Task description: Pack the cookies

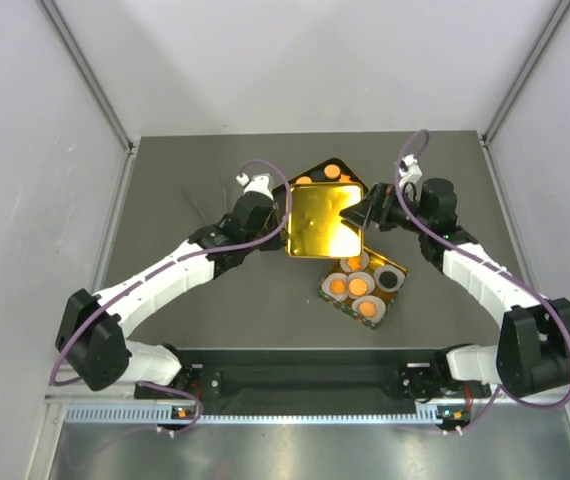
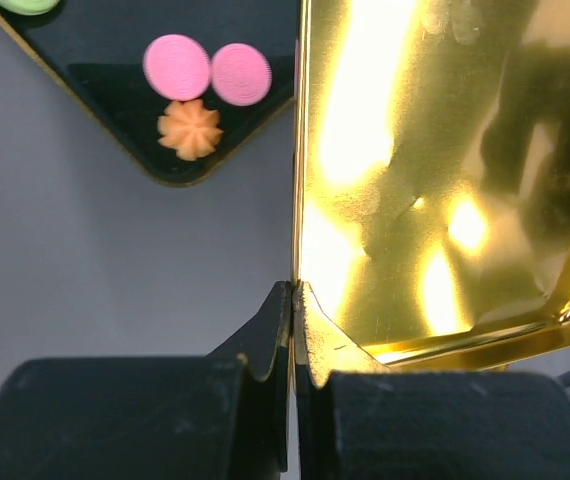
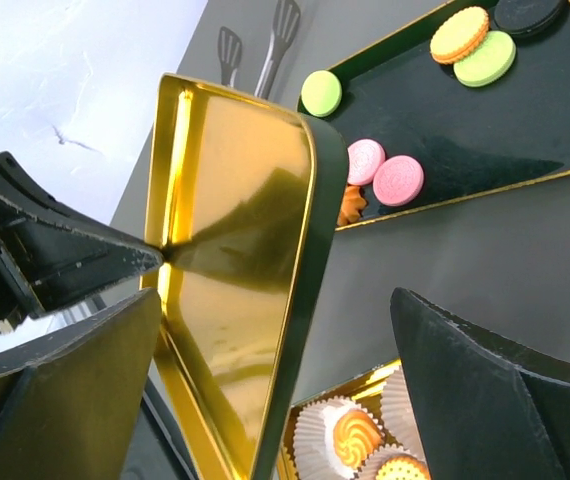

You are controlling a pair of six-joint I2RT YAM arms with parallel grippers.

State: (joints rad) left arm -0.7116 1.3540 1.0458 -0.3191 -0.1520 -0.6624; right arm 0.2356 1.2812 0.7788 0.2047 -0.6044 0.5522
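A gold lid (image 1: 323, 222) is held tilted above the table. My left gripper (image 1: 287, 213) is shut on its left rim; the left wrist view shows the jaws (image 2: 293, 300) pinched on the thin gold edge. My right gripper (image 1: 367, 214) is open, and its fingers (image 3: 495, 390) straddle the lid's right edge (image 3: 305, 290) without closing. A gold box (image 1: 363, 285) holds orange cookies (image 3: 355, 435) in white paper cups. Loose pink cookies (image 2: 177, 67), an orange cookie (image 2: 189, 128) and green cookies (image 3: 321, 92) lie on a black tray (image 1: 317, 172) behind the lid.
The black tray (image 3: 445, 130) also holds a sandwich cookie (image 3: 459, 34) and a dark one (image 3: 525, 12). Tongs (image 3: 283, 25) lie on the grey table to the left of the tray. The box sits just in front of and under the lid's lower corner.
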